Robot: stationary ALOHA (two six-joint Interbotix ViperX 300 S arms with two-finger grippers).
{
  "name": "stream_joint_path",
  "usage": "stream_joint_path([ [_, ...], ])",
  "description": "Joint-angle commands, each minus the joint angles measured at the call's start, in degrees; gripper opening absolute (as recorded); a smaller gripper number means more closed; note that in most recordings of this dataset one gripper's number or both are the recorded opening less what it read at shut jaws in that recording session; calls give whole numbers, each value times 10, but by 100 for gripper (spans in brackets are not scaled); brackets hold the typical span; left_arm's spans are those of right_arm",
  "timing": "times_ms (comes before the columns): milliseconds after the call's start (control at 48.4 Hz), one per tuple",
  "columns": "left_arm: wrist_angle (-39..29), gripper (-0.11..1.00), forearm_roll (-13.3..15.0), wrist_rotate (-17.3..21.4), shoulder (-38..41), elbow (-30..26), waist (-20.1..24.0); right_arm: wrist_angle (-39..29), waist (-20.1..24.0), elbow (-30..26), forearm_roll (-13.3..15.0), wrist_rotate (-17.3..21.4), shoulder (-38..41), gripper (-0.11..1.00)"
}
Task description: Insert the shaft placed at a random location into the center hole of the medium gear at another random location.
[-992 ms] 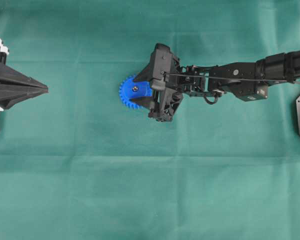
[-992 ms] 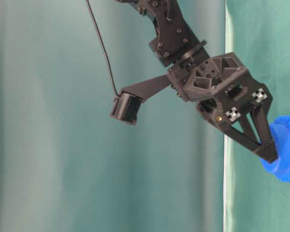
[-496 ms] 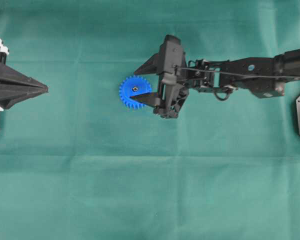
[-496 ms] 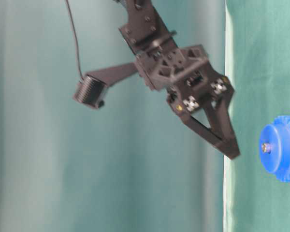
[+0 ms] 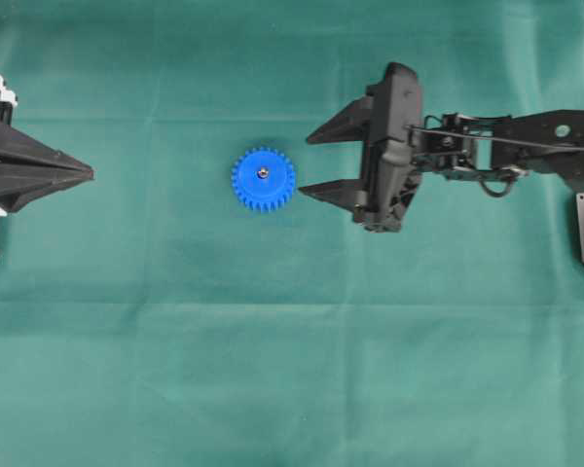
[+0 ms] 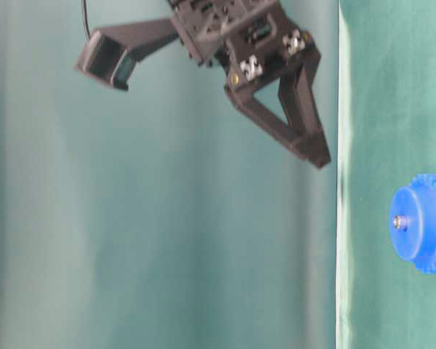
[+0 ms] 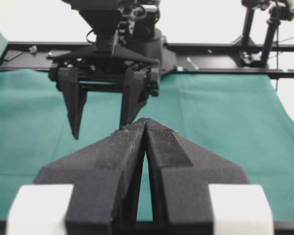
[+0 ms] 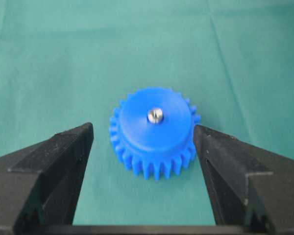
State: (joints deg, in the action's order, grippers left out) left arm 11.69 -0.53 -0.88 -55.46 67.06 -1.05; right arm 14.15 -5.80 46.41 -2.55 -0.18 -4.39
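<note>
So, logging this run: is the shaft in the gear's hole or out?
In. The shaft stands in the medium gear, its silvery tip showing at the hub's centre.

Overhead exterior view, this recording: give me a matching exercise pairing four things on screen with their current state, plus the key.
Things:
1. shaft
2. medium gear
3. left gripper
4. right gripper

States:
A. open, holding nothing, off to one side of the gear
B. shut, parked at the edge of the view
C. seated upright in the center hole
D. lying flat on the green cloth, free of both grippers

Pairs: 1-C, 2-D, 3-B, 4-A
</note>
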Motion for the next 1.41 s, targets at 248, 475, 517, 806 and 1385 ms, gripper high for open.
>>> stream_joint_path([
  [248, 3, 0, -1, -1, 1, -12, 2, 1, 2, 24, 1, 4, -37, 85],
  [475, 3, 0, -1, -1, 1, -12, 2, -6, 2, 24, 1, 4, -37, 84],
  [517, 3, 0, -1, -1, 1, -12, 2, -8, 2, 24, 1, 4, -37, 84],
  [806, 3, 0, -2, -1, 1, -12, 2, -8, 2, 24, 1, 4, -37, 84],
  [1385, 2, 0, -1, -1, 1, -12, 2, -8, 2, 24, 1, 4, -37, 84],
])
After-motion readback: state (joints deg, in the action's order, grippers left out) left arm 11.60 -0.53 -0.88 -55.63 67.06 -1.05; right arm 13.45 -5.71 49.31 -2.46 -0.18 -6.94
